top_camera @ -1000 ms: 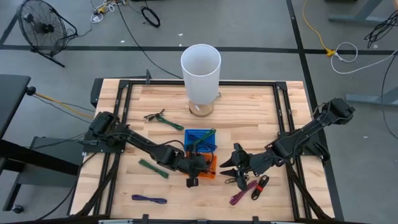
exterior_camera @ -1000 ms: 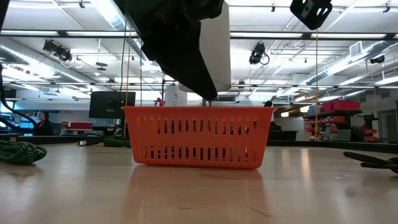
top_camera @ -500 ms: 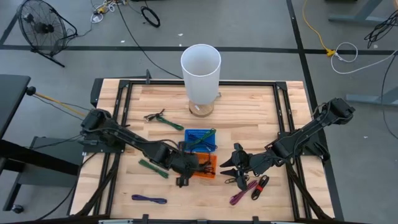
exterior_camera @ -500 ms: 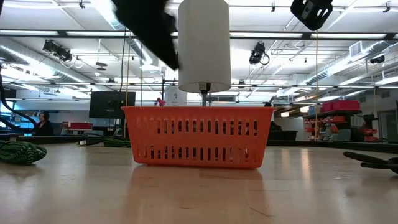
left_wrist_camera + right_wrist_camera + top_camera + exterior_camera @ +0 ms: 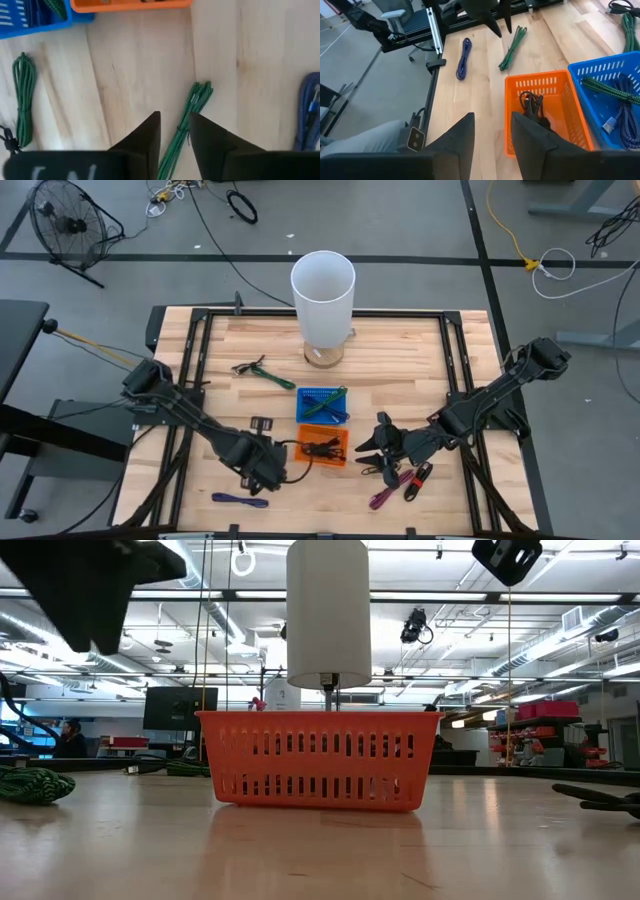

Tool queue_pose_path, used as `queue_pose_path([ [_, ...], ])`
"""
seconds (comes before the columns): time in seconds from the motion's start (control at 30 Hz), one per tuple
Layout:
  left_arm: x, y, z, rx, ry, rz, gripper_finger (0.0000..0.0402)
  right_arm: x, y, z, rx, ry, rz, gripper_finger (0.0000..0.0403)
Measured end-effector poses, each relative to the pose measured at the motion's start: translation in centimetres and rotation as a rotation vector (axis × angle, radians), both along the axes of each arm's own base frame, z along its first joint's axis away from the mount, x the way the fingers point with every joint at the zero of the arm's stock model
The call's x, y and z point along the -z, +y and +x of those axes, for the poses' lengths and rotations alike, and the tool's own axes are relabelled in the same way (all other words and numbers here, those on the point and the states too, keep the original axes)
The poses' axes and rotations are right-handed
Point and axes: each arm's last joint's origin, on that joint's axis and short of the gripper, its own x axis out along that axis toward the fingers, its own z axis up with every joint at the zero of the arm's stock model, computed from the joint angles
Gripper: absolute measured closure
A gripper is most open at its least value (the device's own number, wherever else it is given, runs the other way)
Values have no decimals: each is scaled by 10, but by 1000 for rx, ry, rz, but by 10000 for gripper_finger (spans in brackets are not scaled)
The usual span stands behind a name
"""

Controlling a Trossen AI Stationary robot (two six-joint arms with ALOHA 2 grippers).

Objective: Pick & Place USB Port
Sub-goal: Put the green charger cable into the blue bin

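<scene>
High view: the left gripper [image 5: 262, 472] hangs over the worktop [image 5: 400, 360] beside the orange basket [image 5: 322, 461], near a green cable [image 5: 246, 451]; its fingers [image 5: 145, 140] are slightly apart and empty. A black USB cable [image 5: 532, 106] lies in the orange basket, next to the blue basket [image 5: 322, 406]. The right gripper [image 5: 372, 450] rests right of the orange basket, fingers slightly parted, holding nothing.

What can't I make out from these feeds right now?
- Orange basket contents: in the low view its slotted wall hides them.
- Purple cable: cut off by the left wrist picture's edge.
- Right hand: blocked from its own wrist view by its fingers.
</scene>
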Motion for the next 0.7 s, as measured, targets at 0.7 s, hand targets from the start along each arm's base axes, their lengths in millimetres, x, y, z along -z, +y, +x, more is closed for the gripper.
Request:
queue_pose_path([
  [0.7,74,-2,-37,-60,80,-2,192,-1,0,0,21,-13,-9,277],
])
